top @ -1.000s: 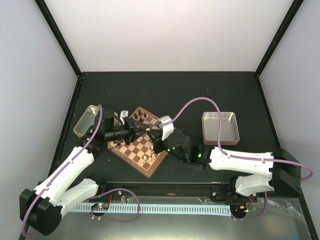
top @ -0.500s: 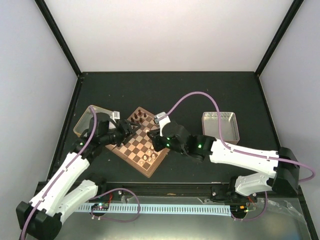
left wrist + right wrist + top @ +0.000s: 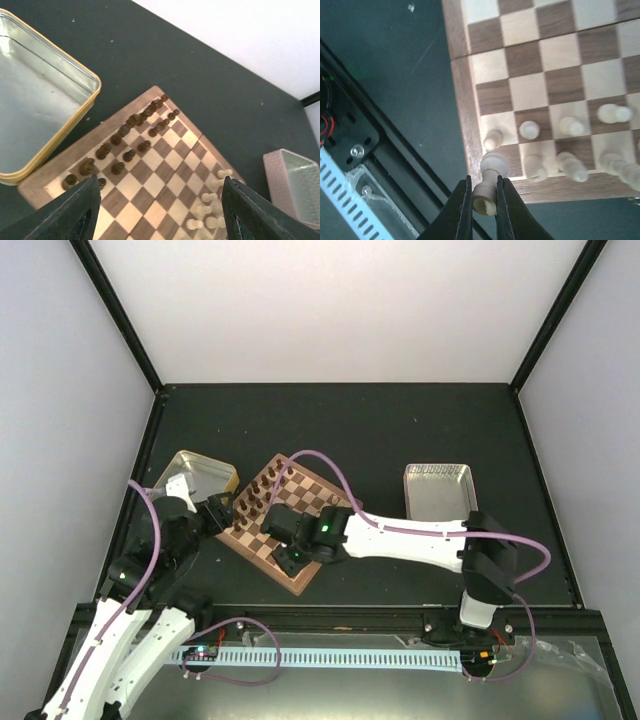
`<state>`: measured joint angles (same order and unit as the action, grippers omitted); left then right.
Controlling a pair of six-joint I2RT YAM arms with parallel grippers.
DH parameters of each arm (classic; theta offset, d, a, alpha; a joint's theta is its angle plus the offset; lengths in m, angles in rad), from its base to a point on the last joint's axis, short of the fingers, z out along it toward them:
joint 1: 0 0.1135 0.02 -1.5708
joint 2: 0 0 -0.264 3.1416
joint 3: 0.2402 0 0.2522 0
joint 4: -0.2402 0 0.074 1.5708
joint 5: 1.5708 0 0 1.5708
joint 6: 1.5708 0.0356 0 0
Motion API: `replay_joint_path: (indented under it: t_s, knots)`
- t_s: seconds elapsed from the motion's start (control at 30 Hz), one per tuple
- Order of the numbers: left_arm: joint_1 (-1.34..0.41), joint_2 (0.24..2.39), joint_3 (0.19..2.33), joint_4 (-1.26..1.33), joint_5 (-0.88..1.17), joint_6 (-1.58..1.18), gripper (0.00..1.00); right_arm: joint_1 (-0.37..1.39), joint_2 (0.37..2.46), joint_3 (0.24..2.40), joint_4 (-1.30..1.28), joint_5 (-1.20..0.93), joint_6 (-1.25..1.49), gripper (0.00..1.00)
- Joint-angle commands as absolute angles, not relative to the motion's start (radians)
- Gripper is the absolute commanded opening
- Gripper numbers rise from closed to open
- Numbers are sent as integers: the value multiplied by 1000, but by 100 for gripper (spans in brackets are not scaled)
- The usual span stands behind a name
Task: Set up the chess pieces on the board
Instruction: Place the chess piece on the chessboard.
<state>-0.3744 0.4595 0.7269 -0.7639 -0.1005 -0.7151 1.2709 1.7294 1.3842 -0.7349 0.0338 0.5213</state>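
1 pale piece (image 3: 490,175) is pinched by its head between the closed jaws of the right gripper (image 3: 484,200). Its base reaches out over the near corner of the board (image 3: 560,80). It looks tilted, base leading away from the fingers (image 3: 460,212), though how far off upright cannot be told. The other pale pieces (image 3: 568,125) stand in 2 rows along that edge. The corner square under the held piece's base looks unfilled, so that is probably its place.

The left gripper (image 3: 160,182) is spread wide with nothing between its jaws. It hangs above the far side, where the dark pieces (image 3: 131,120) stand in 2 rows by the gold tray (image 3: 95,82).

To do the placing well, the right gripper should first bring the piece upright, then centre its base over the corner square. It should come straight down until the base sits flat. Neighbours stand just beside on 2 sides, so any sideways drift could topple them. The jaws should part only slightly on release and rise straight up. If the tilt remains, the piece may roll off the rim onto the table.
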Motion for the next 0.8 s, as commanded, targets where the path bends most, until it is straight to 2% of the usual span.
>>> replay_joint_path:
  t_s: [0.0,0.47,0.77]
  knots:
    - [-370,463,753,-823,-168,-611,68,1301,1797,1466,-863,-5,497,1]
    - [-370,474,749,-815,-158,-589,71,1308,1961,1561,-946,18,494,3]
    - [-370,483,752,-816,-154,-586,71,1308,2003,1571,-951,31,490,14]
